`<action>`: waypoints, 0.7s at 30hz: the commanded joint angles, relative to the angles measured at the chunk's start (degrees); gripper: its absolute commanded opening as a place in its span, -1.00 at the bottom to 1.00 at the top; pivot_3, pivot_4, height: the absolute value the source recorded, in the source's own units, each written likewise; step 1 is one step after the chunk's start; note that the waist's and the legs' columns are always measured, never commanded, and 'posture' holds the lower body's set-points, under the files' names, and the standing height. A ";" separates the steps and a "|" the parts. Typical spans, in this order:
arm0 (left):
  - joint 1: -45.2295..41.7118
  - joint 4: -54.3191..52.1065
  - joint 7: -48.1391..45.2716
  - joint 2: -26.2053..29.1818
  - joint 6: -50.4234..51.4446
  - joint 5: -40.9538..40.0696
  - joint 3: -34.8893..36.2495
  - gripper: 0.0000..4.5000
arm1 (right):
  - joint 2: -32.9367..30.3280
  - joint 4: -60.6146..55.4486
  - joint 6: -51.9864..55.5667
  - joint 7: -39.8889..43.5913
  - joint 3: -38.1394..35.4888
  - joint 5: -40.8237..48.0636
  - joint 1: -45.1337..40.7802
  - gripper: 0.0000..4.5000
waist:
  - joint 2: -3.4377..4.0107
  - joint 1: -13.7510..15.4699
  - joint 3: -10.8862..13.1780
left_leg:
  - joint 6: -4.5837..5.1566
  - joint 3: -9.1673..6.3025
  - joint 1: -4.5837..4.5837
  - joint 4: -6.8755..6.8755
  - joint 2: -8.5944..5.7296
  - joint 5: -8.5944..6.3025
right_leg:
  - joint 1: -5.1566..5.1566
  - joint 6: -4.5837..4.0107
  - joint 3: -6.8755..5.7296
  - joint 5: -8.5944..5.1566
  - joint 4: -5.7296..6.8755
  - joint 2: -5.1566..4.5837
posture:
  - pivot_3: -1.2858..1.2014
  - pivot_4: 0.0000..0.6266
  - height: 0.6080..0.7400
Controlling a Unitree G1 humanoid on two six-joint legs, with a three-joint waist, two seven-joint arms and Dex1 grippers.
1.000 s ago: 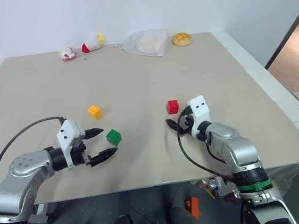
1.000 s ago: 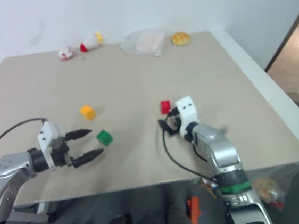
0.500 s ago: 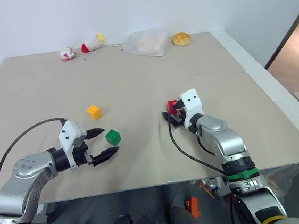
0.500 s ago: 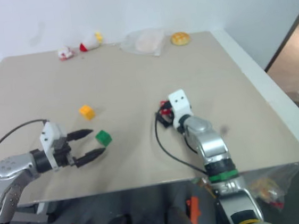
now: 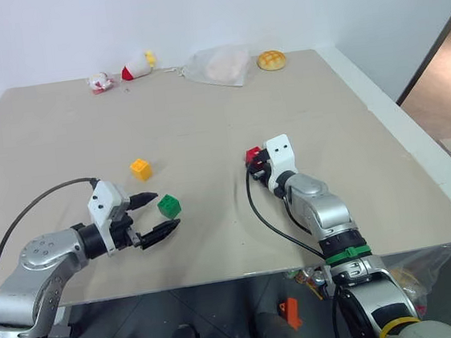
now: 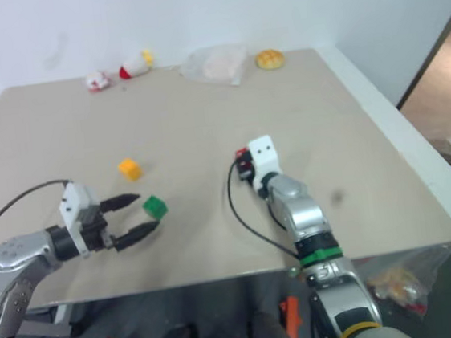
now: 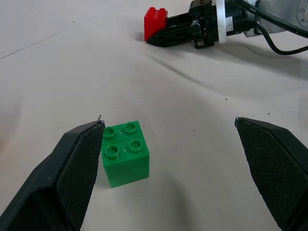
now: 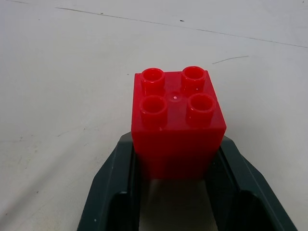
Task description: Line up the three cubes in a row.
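the counter (image 5: 204,115) is a wide beige surface carrying everything. at its far edge lie a clear plastic bag (image 5: 219,65), a bread bun (image 5: 272,60) and two small red-and-white toys (image 5: 123,73).

the left gripper (image 5: 155,216) hovers low over the near left part of the counter with its fingers (image 7: 77,173) spread wide and holding nothing; the green cube (image 5: 169,205) sits between them, just beside one fingertip, resting on the counter. the right gripper (image 8: 175,163) reaches toward the counter's middle, and its fingers (image 8: 113,187) are closed onto the two sides of the red cube (image 8: 177,122), pressing its lower half.

the three cubes are glossy plastic blocks, each topped with four round studs. the yellow-orange cube (image 5: 141,169) stands alone, just beyond the green one and well apart from the red one. no writing can be read on any of them.
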 commanded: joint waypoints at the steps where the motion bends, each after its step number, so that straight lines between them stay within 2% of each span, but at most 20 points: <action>1: -0.82 -1.78 -0.08 0.94 0.07 -1.06 2.11 1.00 | -4.04 -1.80 -2.49 6.89 -0.13 0.79 -0.07 -0.45 | 0.00 0.10 0.00 | 0.00 0.00 -0.01 0.00 0.00 0.00 | 0.00 0.00 0.00 0.00 0.00 0.00 | 0.03 -0.52 1.00; 6: -1.34 -1.15 -0.25 0.68 0.11 -1.40 1.89 1.00 | -11.26 -4.66 -7.06 23.56 0.94 4.22 0.50 -0.45 | 0.01 0.05 0.01 | 0.00 0.05 -0.06 -0.04 -0.02 -0.01 | -0.03 0.05 0.07 -0.06 -0.06 -0.01 | 0.03 -0.52 1.00; 12: -2.19 -0.55 -0.19 0.39 0.52 -2.34 2.04 1.00 | -18.63 -2.87 -12.25 42.26 3.05 6.73 0.80 -0.45 | 0.01 -0.06 0.01 | 0.03 0.06 -0.01 -0.08 0.06 -0.03 | -0.04 0.01 0.06 -0.09 -0.05 0.09 | 0.03 -0.52 1.00; 18: -1.52 -0.21 -1.94 1.61 1.05 -3.46 3.03 1.00 | -20.98 0.88 -13.84 57.47 5.90 8.51 -0.81 -0.45 | -0.01 -0.06 0.03 | 0.03 0.08 -0.01 -0.03 0.05 -0.03 | -0.03 0.03 0.07 -0.07 -0.05 0.08 | 0.03 -0.52 1.00; 21: 0.67 0.93 -4.69 3.88 -1.85 -0.19 2.10 1.00 | -21.02 2.98 -14.26 62.53 7.37 8.40 -1.71 -0.45 | 0.01 -0.14 0.04 | 0.03 0.08 0.00 -0.04 0.07 -0.03 | -0.04 0.02 0.08 -0.07 -0.05 0.09 | 0.03 -0.52 1.00</action>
